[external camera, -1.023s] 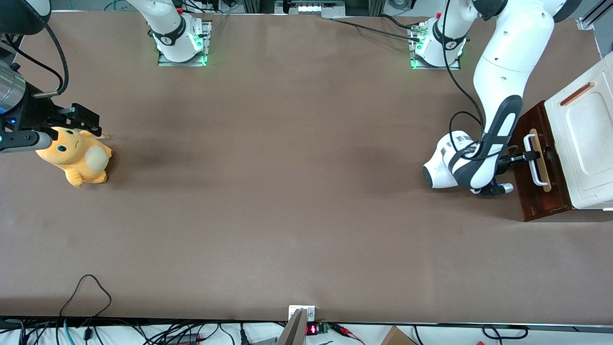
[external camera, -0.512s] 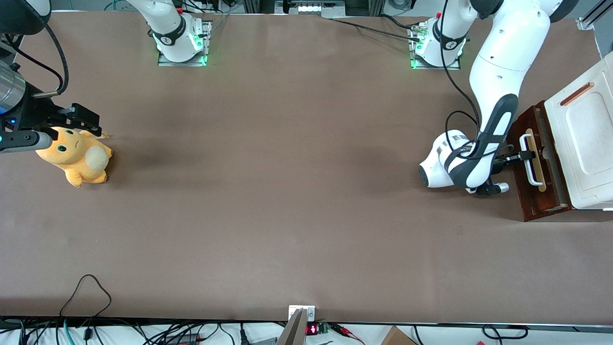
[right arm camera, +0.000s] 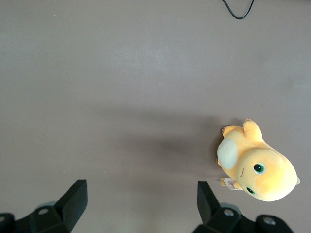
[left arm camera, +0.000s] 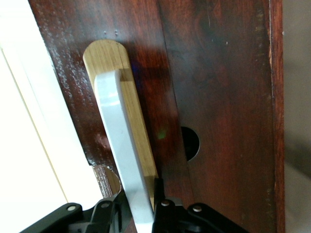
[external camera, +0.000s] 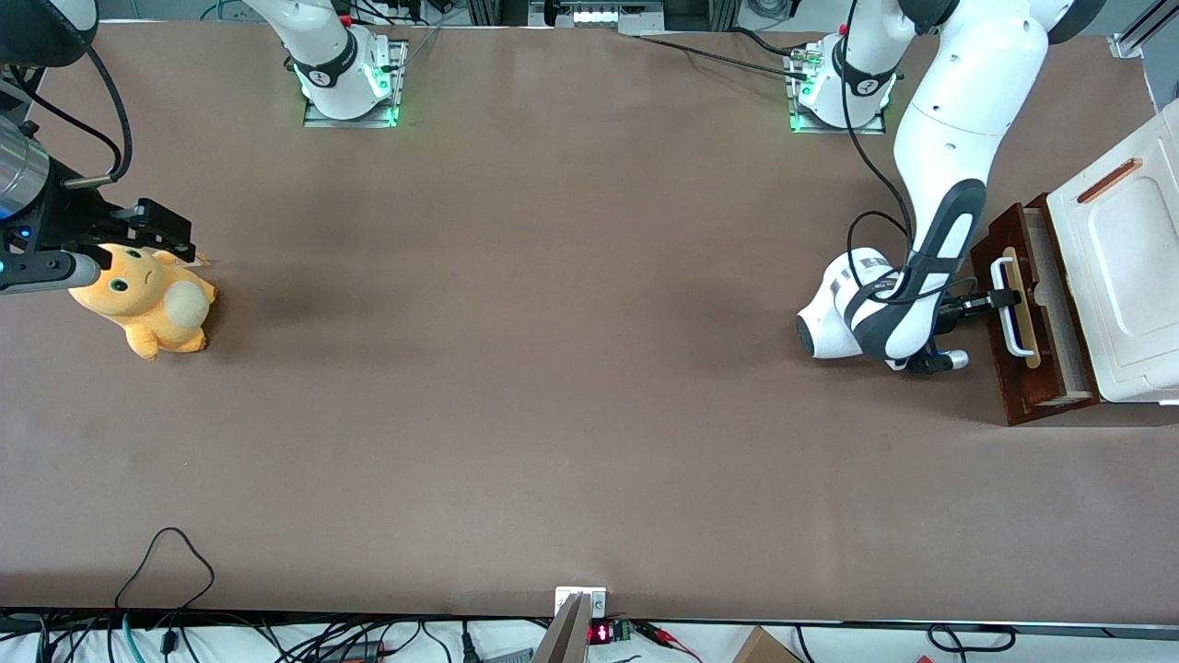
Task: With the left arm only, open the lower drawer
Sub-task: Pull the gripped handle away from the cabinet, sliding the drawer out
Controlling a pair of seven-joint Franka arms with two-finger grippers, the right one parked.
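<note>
The lower drawer (external camera: 999, 304) has a dark reddish-brown front and stands pulled partway out of the white cabinet (external camera: 1128, 276), showing pale wood inside. Its white bar handle (external camera: 1006, 308) lies on a pale wood strip. The left arm (external camera: 949, 157) reaches down in front of the drawer, and its gripper (external camera: 1006, 297) is shut on the handle. In the left wrist view the white bar handle (left arm camera: 121, 155) runs between the black fingers (left arm camera: 167, 213) of the gripper (left arm camera: 140, 212), with the drawer front (left arm camera: 214, 97) close by.
The white cabinet stands at the working arm's end of the brown table (external camera: 553, 368). An orange plush toy (external camera: 147, 299) lies toward the parked arm's end. A black cable loop (external camera: 170, 552) rests near the table's edge closest to the front camera.
The gripper has drawn back from the cabinet with the handle in it, and the lower drawer has slid farther out, showing more of its pale inside.
</note>
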